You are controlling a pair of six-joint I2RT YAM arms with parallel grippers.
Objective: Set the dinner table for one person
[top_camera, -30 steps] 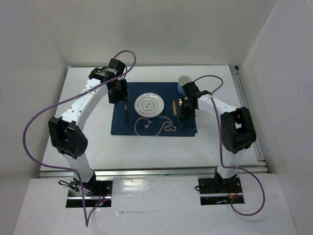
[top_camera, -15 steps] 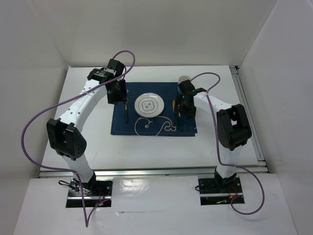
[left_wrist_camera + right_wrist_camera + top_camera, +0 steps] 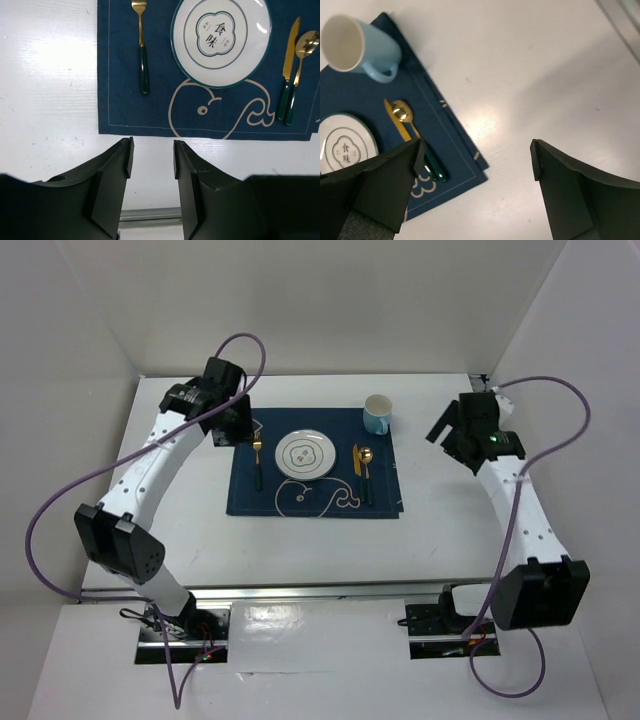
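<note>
Top view: the counter [image 3: 300,540] spans beneath both arms; the left arm [image 3: 160,455] arches to the far-left corner of the mat [image 3: 300,502], and the right arm [image 3: 520,500] stands off its right edge.
Left wrist: left claw [image 3: 152,150] parted, empty.
Right wrist: right claw [image 3: 475,155] spread wide, empty.

The whole dinner table [image 3: 300,540] is taken in by the top external camera, which is set high behind the arm bases and tilted down and forward. The placemat [image 3: 120,100] is viewed from nearer by the left wrist camera, steeply downward over its own fingers [image 3: 112,170]. The right wrist camera is aimed obliquely from the mat's right side, seemingly from some height. The plate [image 3: 221,40], knife [image 3: 288,70] and spoon [image 3: 298,77] are shared by all three views. The fork [image 3: 141,45] is shared by the top and left wrist views, the cup [image 3: 360,47] by the top and right wrist views.
</note>
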